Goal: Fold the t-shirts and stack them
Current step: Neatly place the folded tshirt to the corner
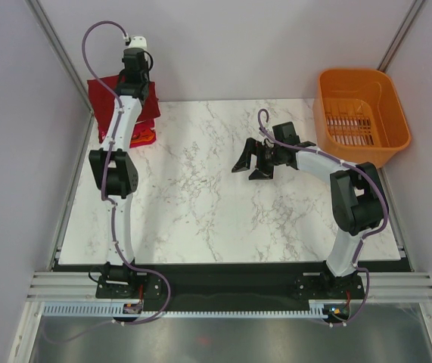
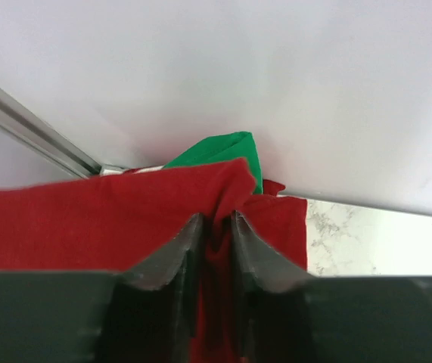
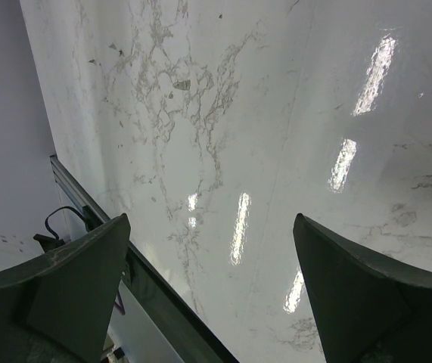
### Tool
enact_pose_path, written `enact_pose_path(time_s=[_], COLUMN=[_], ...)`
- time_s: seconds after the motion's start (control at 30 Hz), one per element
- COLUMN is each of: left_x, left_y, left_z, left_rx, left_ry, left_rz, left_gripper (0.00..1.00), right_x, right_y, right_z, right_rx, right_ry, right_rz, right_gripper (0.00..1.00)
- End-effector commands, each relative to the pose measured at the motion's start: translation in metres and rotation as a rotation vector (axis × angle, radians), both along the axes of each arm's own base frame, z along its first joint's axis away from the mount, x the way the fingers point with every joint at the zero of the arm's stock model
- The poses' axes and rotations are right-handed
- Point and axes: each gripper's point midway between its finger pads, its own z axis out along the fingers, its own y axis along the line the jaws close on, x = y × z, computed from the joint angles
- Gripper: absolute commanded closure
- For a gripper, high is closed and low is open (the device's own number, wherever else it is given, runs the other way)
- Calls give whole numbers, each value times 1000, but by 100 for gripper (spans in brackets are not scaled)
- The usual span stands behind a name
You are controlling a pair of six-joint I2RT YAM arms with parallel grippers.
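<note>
A stack of folded t-shirts lies at the table's far left corner, with a dark red t-shirt on top and pink-red and orange edges showing below. My left arm reaches over the stack and its wrist hides most of it. In the left wrist view my left gripper pinches a raised fold of the dark red t-shirt between nearly closed jaws. A green t-shirt peeks out behind it. My right gripper hangs wide open over bare marble at the table's middle, holding nothing.
An orange plastic basket stands at the far right corner. White walls close in right behind the stack, with a metal frame rail beside it. The marble tabletop lies between the arms.
</note>
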Motion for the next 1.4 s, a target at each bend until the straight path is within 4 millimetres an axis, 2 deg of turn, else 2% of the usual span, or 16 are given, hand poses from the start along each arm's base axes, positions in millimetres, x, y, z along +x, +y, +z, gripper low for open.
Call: enact_pose_path(time_s=[0.0,0.03,0.17,0.3,0.47,0.5,0.57,0.6,0.67,0.7,0.83,1.0,1.03,1.07,1.13,1.37], left_x=[-2,-1,1,-4,-27,-41,-56,-79,-97,-122,-187,-269,-279,-299,-317,-364], left_y=[-13,-14,-24,-33,-62,-66,-81,-83,-90,-88,-75,-60,-63,-59,-49,-24], left_z=[54,45,30,51,127,156,169,202,189,209,158,122,88,94,52,-10], left_rx=[40,50,65,56,40,33,26,15,-18,-44,-135,-198,-195,-199,-168,-228], left_ry=[-106,-85,-51,-90,-222,-269,-279,-330,-280,-303,-153,-103,-36,-65,8,53], left_rz=[-73,-88,-124,-140,-185,-197,-223,-233,-255,-264,-223,-209,-232,-238,-208,-63], left_gripper=[62,38,3,0,0,0,0,0,0,0,0,0,0,0,0,0], right_x=[10,10,10,10,10,11,13,13,15,14,7,-17,-22,-32,-48,-90], right_y=[5,5,6,6,7,7,6,6,4,4,12,18,18,15,12,4], right_z=[17,17,17,17,17,17,20,21,32,36,76,173,186,213,245,302], right_rx=[10,11,12,11,10,8,1,-6,-20,-32,-47,-44,-30,1,55,176], right_ry=[-66,-66,-66,-67,-70,-73,-89,-97,-138,-161,-307,-614,-655,-720,-809,-955], right_rz=[13,13,15,16,19,20,15,20,16,25,57,37,35,25,14,43], right_gripper=[2,2,2,2,2,2,2,2,2,2,2,2,2,2,2,2])
